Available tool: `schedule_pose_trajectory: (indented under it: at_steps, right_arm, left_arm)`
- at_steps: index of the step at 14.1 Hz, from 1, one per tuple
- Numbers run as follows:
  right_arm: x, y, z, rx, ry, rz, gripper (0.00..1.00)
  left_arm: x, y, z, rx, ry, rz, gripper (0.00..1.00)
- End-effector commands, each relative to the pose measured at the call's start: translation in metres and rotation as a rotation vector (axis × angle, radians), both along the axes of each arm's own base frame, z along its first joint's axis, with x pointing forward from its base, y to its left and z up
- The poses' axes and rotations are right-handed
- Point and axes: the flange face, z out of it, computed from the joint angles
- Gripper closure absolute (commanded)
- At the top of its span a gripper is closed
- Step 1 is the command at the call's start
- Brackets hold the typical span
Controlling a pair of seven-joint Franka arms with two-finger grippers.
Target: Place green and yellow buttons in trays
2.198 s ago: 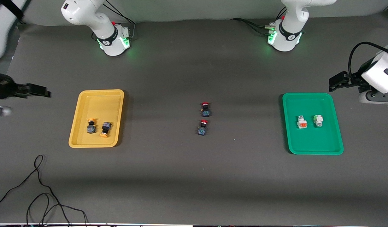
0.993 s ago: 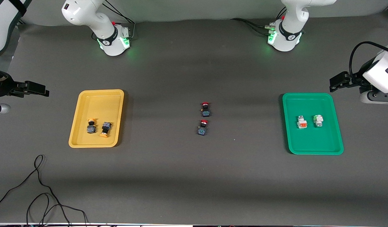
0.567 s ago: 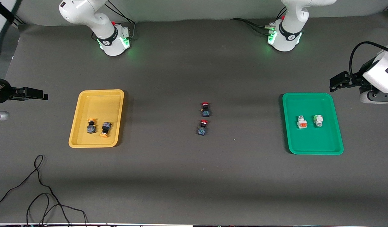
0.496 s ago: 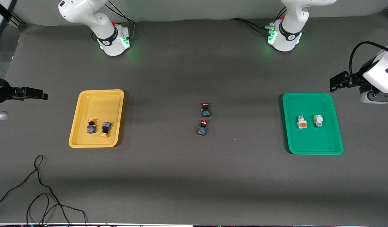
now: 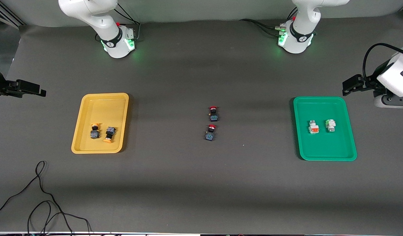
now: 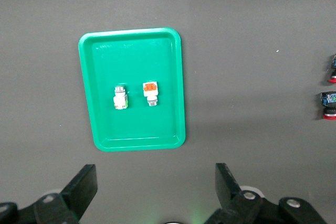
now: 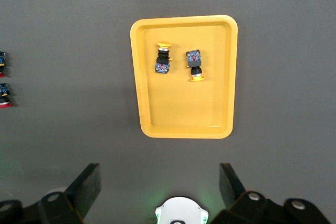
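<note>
Yellow tray (image 5: 86, 149): on the desk toward the right arm's end, rim raised all round; shows whole in the right wrist view (image 7: 139, 77).
Yellow-capped buttons: two dark-bodied units inside the yellow tray, lying on their sides, just beside each other and apart; one (image 5: 95, 131) with cap pointing toward the robot bases, the other (image 5: 109, 134) with cap pointing toward the front camera.
Green tray (image 5: 319, 156): on the desk toward the left arm's end; also whole in the left wrist view (image 6: 86, 77).
White-bodied buttons: two inside the green tray, side by side, not touching; orange-accented one (image 5: 313, 127), green-accented one (image 5: 330, 125).
Red-capped buttons: two dark units (image 5: 213, 113) (image 5: 210, 132) on the bare desk midway between the trays, one nearer the front camera than the other; no part of the sorting.
Right gripper (image 5: 41, 92): up over the desk's edge past the yellow tray, jaws spread wide, nothing between them; arm still drawing back slowly.
Left gripper (image 5: 345, 88): up over the desk beside the green tray's corner, jaws released and empty; arm waiting.
Task state: judged complete, all four buttons in trays.
Handling: likely light, rigid plastic, hard and smooth; round caps prone to rolling or slipping under a pinch.
Where to grip: judged best across the flat sides of the squarish body, not on the cap or the narrow neck.
Risk: a small unit on its side could tip or skid on the slick tray floor if nudged off-centre.
</note>
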Motion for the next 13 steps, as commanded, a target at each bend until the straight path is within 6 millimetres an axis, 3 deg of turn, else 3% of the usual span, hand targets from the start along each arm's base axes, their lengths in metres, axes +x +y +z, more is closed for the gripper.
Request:
schedule_pose_trajectory:
  at_steps: [1, 6, 9, 10, 13]
  right_arm:
    - [-0.011, 0.006, 0.001, -0.044, -0.014, 0.001, 0.00]
    - [-0.022, 0.006, 0.006, -0.082, -0.072, 0.006, 0.01]
    - [-0.016, 0.013, 0.039, -0.204, -0.139, 0.041, 0.01]
    - [-0.017, 0.003, 0.038, -0.198, -0.135, 0.023, 0.00]
    - [-0.010, 0.014, 0.029, -0.175, -0.121, -0.007, 0.00]
  left_arm:
    - [0.004, -0.001, 0.004, 0.009, -0.007, -0.007, 0.00]
    - [0.004, -0.001, 0.004, 0.008, -0.007, -0.006, 0.00]
    - [0.004, -0.001, 0.004, 0.008, -0.007, -0.005, 0.00]
    - [0.004, -0.001, 0.004, 0.008, -0.007, -0.005, 0.00]
    - [0.004, -0.001, 0.004, 0.008, -0.007, -0.005, 0.00]
